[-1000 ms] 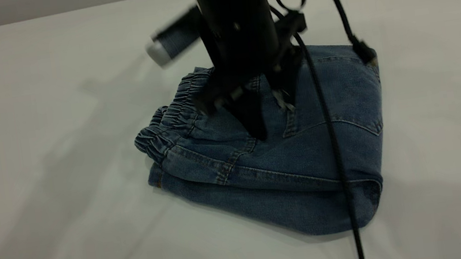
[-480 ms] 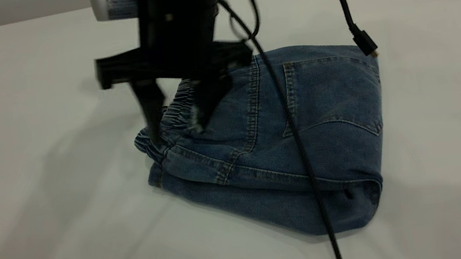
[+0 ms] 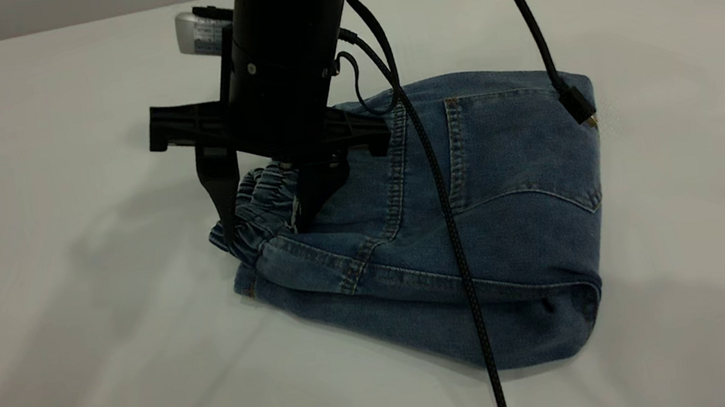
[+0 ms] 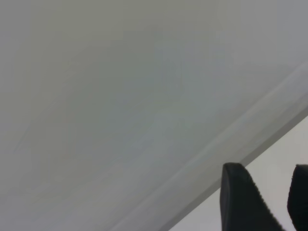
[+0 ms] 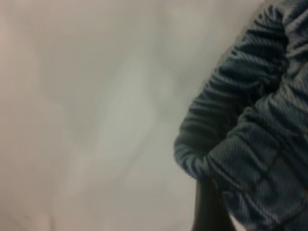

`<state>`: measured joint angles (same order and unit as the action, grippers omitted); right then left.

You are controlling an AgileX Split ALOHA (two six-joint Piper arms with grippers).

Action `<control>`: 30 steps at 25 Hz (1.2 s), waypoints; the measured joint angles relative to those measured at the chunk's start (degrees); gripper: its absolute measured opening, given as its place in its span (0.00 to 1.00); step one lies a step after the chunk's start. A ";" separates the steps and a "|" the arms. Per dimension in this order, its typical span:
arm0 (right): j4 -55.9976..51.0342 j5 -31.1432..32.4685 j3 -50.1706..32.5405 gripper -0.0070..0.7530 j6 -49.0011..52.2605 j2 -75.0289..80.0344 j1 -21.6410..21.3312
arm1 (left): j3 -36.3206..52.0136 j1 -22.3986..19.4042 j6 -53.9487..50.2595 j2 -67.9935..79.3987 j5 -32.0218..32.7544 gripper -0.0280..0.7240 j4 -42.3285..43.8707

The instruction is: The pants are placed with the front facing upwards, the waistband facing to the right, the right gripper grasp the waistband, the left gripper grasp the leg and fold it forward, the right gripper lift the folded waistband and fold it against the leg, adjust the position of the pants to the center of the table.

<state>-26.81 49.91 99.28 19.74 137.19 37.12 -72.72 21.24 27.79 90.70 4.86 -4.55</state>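
Observation:
The blue denim pants lie folded on the white table, a back pocket facing up. Their gathered waistband forms the bundle's left end in the exterior view. My right gripper reaches down over that end, open, with one finger on each side of the waistband. In the right wrist view the waistband fills one side, with one dark finger beside it. My left gripper is away from the pants, open over bare table, and nothing is between its fingers.
A braided black cable hangs from the right arm across the pants. A second cable ends in a plug at the pants' far right corner. The table's far edge runs along the top. Another table edge shows in the left wrist view.
The right gripper has swung left from the middle of the pants to the waistband end, turned, and come lower, so its fingers now stand either side of the waistband. The pants have barely shifted.

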 joint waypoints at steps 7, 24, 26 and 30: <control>-1.52 4.15 0.00 0.48 -4.64 -0.07 0.00 | 0.00 0.00 0.00 0.00 0.05 0.39 0.00; 1.83 5.60 8.09 0.48 1.21 1.95 -1.80 | 0.00 0.00 0.05 0.00 0.05 0.39 -0.07; 2.03 3.37 8.04 0.48 3.57 1.95 -1.82 | 0.00 0.00 0.05 0.00 0.05 0.39 -0.07; 6.69 1.88 8.04 0.48 7.42 1.90 -1.76 | 0.00 0.00 0.05 0.00 -0.01 0.39 -0.07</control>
<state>-20.12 51.79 107.32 27.16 139.09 35.36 -72.72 21.24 27.84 90.70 4.85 -4.62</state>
